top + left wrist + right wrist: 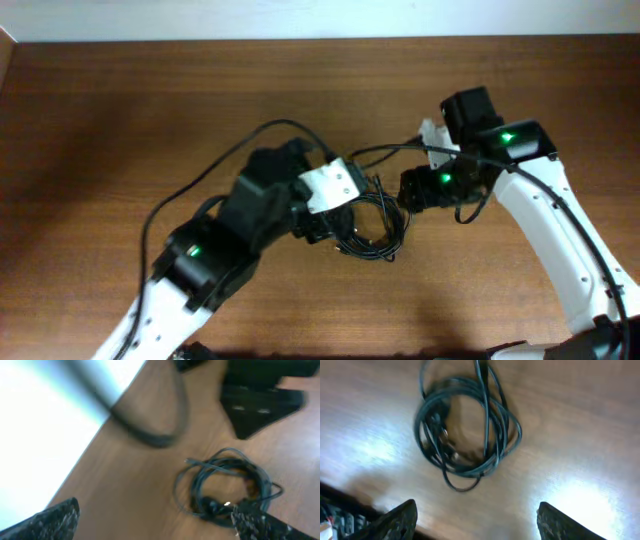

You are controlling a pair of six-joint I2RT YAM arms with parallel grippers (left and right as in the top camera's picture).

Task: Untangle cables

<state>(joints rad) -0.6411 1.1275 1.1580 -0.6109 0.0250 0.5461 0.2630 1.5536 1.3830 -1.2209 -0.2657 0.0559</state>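
Overhead, we look straight down on the worktop [100,110] from afar. Our wrist views peer closely past the left end effector [155,525] and the right end effector [477,522] at the cables [486,425] lying between them, shared by all three views.

overhead view comes through evenly lit and fairly crisp: warm brown tabletop [90,110], only soft shadows under the arms, green indicator lights [508,138] glowing. the left wrist view is smeared with motion blur, the thick arm cable [145,435] just a dark streak, and the whole left side is blown out to white. the cables [225,487] look soft there. in the right wrist view, two bright glare patches sit on the wood, left and lower right, and the jaws are out of focus at the bottom.
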